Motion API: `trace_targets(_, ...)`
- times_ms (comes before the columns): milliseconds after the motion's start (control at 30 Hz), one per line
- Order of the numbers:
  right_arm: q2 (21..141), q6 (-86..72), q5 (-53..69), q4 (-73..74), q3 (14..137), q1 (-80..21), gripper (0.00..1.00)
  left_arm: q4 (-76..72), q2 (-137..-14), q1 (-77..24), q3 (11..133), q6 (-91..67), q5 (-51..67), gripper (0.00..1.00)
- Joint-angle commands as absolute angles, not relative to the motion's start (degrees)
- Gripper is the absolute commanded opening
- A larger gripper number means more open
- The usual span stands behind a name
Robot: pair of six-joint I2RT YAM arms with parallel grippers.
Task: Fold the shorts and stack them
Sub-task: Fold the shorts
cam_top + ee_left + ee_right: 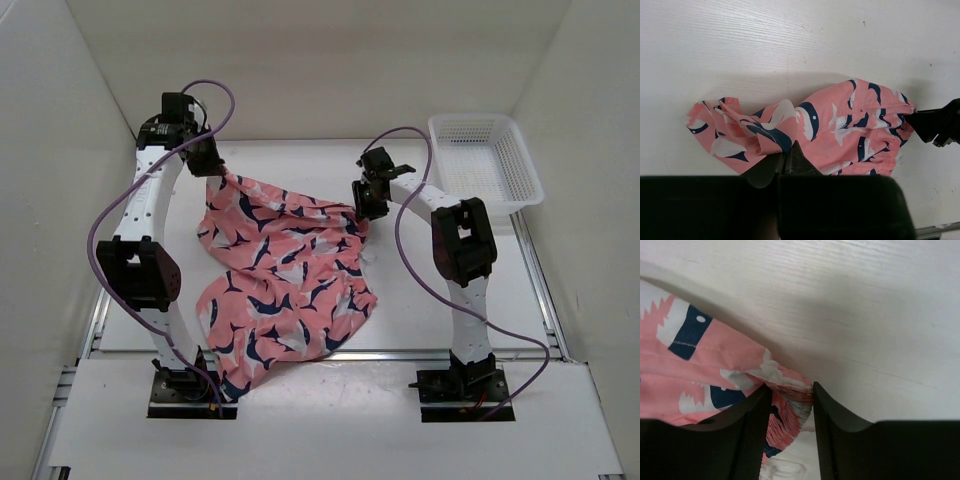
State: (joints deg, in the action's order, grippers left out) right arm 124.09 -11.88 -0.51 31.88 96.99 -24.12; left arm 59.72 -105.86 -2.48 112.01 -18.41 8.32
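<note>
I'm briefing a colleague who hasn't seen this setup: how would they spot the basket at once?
Start at the white table with the two arms bolted at its near edge. Follow the right arm to the far right corner, against the side wall. There sits the white mesh basket, the only rigid, plain white container, well apart from the salmon-pink patterned shorts spread between the arms.

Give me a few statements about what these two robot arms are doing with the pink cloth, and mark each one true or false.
1. The left gripper is shut on the shorts. True.
2. The shorts lie inside the white basket. False: they are on the table, the basket stands apart.
3. The right gripper has fabric between its fingers. True.
4. The shorts are neatly folded. False: they are spread and rumpled.
</note>
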Motion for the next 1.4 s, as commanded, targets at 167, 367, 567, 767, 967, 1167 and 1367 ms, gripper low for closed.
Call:
trace_targets(167,121.0,-12.7,7.4,26.1,96.8,-22.2,0.00,59.4,-104.9,-2.5,114.8,-17.7,7.9,0.10)
trace_targets(367,111.1,-14.5,12.5,25.9,91.4,-16.8,0.00,60.6,-106.1,-2.5,118.3,-17.7,7.9,0.10)
trace_targets(567,101.1,-14.9,25.5,29.8,91.2,-8.2,0.00,61.7,-110.8,-2.5,129.4,-17.7,9.3,0.10)
trace_targets(767,104.1,-15.5,24.2,34.4,116.0,-6.9,0.00,62.4,-120.5,1.5,152.8,-23.4,18.8,0.10)
trace_targets(967,102.6,-17.1,19.3,30.8,127.5,-6.4,0.00,51.6,-112.2,4.6,151.6,-31.0,24.3,0.10)
trace_targets(1167,86.7,-17.8,16.0,18.8,105.5,-6.4,0.00,51.6,-98.7,4.6,140.9,-29.2,25.2,0.10)
trace_targets(1367,70.3,-20.3,7.6,16.0,74.4,-6.4,0.00,50.4,-79.3,-2.5,105.2,-26.1,23.7,0.10)
